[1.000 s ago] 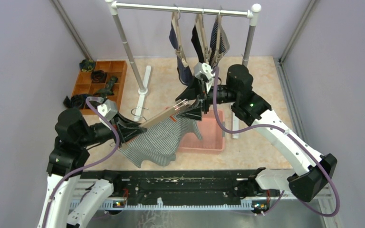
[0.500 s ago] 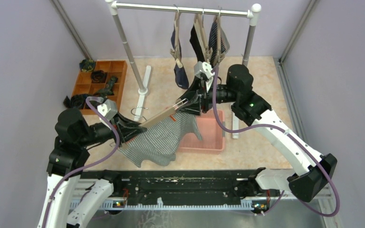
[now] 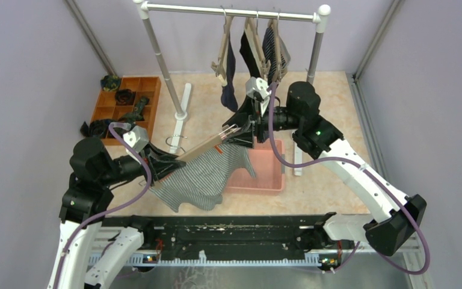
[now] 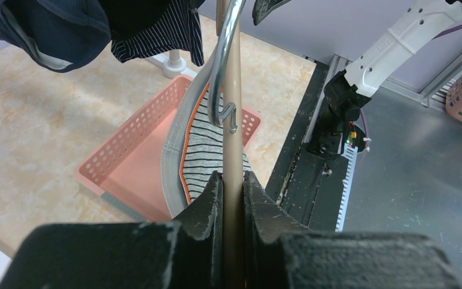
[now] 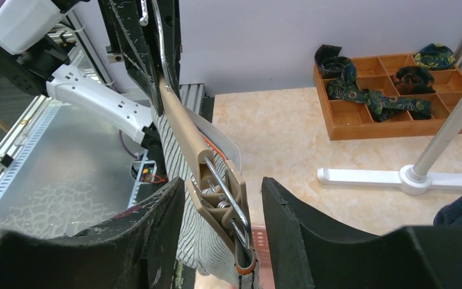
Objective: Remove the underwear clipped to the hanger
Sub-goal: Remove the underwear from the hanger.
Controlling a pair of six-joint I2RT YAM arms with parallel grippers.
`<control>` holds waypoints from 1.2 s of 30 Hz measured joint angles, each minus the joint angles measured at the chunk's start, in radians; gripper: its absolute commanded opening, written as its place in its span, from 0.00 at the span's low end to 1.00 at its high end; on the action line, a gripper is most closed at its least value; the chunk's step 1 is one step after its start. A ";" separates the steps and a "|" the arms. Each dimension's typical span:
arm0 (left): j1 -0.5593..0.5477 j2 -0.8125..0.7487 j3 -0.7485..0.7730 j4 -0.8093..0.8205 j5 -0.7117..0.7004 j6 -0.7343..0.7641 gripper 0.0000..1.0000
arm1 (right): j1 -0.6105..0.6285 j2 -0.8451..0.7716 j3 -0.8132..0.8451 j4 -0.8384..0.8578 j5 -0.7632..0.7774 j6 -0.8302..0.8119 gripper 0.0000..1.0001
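- The left fingers (image 4: 216,191) are clenched tight on the wooden hanger (image 3: 200,149), gripping its bar near the hook end, and the bar slopes up to the right.
- The right fingers (image 5: 173,201) are spread apart with the hanger's metal clip (image 5: 221,194) sitting between them. One finger is right up against the clip and the other has a clear gap, so there's no real squeeze on it.
- The grey-white striped boxers (image 3: 203,177) hang off that hanger, waistband along the bar. They drape down by the near edge of the worktop (image 3: 331,180), partly over the pink basket (image 3: 269,176).
- The other three pairs hang on their own hangers on the rail (image 3: 228,11) along the far edge. There's the plain navy pair (image 3: 229,90), the black pair (image 3: 250,49) and the navy pair with white stripes (image 3: 270,48).
- A wooden divided tray (image 3: 105,109) sits at the far left corner with small dark rolled bundles in and around it.
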 measured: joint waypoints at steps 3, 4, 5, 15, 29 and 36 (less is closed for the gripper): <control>0.000 0.000 -0.001 0.000 0.000 0.000 0.00 | 0.000 0.000 0.000 0.003 0.000 0.004 0.59; 0.000 0.000 -0.002 0.000 0.000 0.000 0.00 | 0.000 0.000 0.000 0.005 0.001 0.004 0.59; 0.000 0.000 -0.002 0.000 0.000 0.000 0.00 | 0.000 0.000 0.000 0.009 0.001 0.009 0.59; 0.000 0.000 -0.002 -0.002 -0.010 0.003 0.00 | 0.000 0.013 0.001 0.034 0.003 0.023 0.16; 0.000 0.000 -0.002 -0.006 -0.008 0.010 0.00 | -0.002 0.006 0.002 0.020 0.009 0.017 0.00; 0.000 0.026 -0.002 0.047 -0.006 0.000 0.00 | 0.000 -0.050 -0.030 0.029 0.086 0.012 0.98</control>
